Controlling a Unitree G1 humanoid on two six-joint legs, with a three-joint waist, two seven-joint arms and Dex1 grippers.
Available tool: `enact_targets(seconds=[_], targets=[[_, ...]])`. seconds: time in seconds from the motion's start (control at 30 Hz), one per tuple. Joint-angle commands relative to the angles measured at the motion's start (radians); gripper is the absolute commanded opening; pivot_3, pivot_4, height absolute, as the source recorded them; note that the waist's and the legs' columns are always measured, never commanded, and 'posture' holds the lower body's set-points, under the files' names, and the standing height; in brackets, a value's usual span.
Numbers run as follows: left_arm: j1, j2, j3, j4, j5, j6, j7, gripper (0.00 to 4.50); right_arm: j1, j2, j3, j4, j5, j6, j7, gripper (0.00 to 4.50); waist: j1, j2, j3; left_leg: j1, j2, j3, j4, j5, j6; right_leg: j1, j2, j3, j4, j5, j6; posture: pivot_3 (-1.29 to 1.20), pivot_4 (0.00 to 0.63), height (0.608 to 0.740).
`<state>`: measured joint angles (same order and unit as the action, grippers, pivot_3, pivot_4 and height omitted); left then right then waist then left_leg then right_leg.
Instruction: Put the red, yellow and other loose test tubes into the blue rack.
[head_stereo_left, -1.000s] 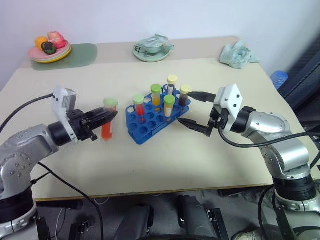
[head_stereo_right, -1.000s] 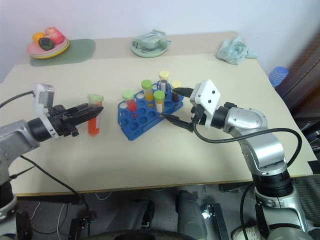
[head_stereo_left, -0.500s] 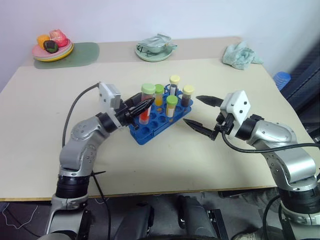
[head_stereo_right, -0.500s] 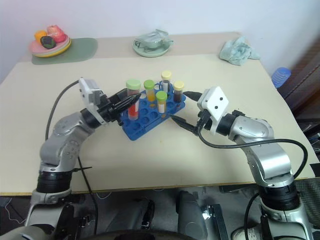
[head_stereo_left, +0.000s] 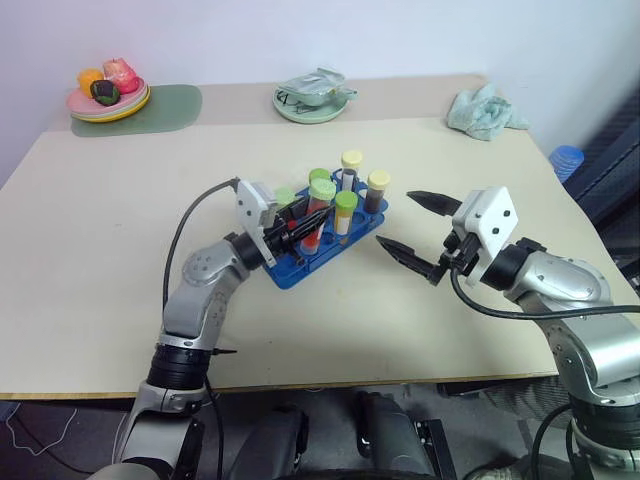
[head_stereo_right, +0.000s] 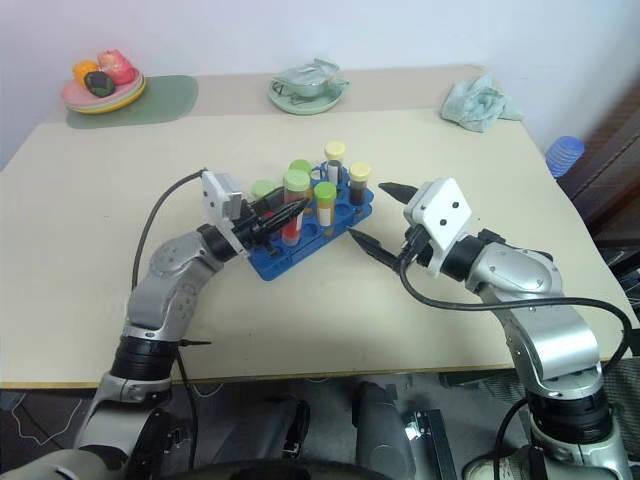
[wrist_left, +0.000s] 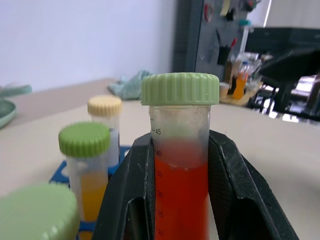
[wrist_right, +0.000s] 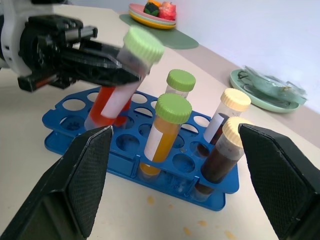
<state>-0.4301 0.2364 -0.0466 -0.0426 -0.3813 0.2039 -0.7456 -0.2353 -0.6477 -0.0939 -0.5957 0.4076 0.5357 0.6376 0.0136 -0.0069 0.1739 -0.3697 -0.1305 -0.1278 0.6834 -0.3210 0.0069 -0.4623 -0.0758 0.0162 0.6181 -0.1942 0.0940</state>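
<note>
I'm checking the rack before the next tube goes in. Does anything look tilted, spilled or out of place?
The red tube leans over the blue rack, clamped in the shut left gripper, not yet seated in a hole. The tubes already in the rack stand upright. A few small orange spots mark the table beside the rack, possibly drips.

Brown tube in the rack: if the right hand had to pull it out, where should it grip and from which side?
Grip the clear wall just under the pale yellow cap of the brown tube, above the blue rack. The tube stands upright at the rack's end nearest the open right hand, and its neighbours are all on the sides away from that hand. Probably best to come in level from that end, then lift straight up.
</note>
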Motion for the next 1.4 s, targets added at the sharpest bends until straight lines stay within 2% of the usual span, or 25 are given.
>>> enact_targets(seconds=[0.03,0.4,0.87,1.03,1.4], targets=[[0.009,0.011,0.004,-0.022,0.001,-0.022,-0.005,0.80,0.002,-0.007,-0.024,-0.055,0.010,0.008,-0.019,4.13,0.000,0.000,0.000,0.000,0.000,0.000,0.000,0.000,0.000,0.000,0.000,0.000,0.000,0.000,0.000,0.00,0.150,0.740],[-0.004,0.009,0.014,0.131,-0.007,-0.055,-0.043,0.80,-0.017,0.001,-0.012,-0.072,0.006,0.036,-0.060,4.13,-0.001,0.000,-0.001,0.001,0.000,0.000,0.000,0.000,0.000,0.001,0.000,0.000,0.000,0.000,0.000,0.00,0.150,0.740],[-0.001,0.067,0.029,0.227,0.012,-0.132,-0.124,0.80,-0.023,-0.010,-0.020,-0.081,0.007,0.047,-0.067,4.13,-0.005,0.001,-0.009,0.006,0.001,0.001,-0.001,0.000,0.000,0.004,0.001,0.002,0.000,0.000,0.000,0.00,0.150,0.740],[-0.010,0.068,0.022,0.257,0.033,-0.174,-0.119,0.80,-0.043,-0.004,-0.008,-0.061,-0.003,0.033,-0.062,4.13,-0.006,0.002,-0.010,0.016,0.003,0.002,-0.003,-0.001,0.001,0.015,0.003,0.002,-0.003,0.000,0.000,0.00,0.150,0.740],[-0.054,0.024,-0.003,0.341,0.071,-0.270,-0.085,0.80,-0.062,-0.005,-0.004,-0.048,-0.004,0.017,-0.052,4.13,-0.006,0.002,-0.010,0.018,0.004,0.002,-0.002,-0.001,0.001,0.018,0.004,0.002,-0.004,0.000,0.000,0.00,0.150,0.740]])
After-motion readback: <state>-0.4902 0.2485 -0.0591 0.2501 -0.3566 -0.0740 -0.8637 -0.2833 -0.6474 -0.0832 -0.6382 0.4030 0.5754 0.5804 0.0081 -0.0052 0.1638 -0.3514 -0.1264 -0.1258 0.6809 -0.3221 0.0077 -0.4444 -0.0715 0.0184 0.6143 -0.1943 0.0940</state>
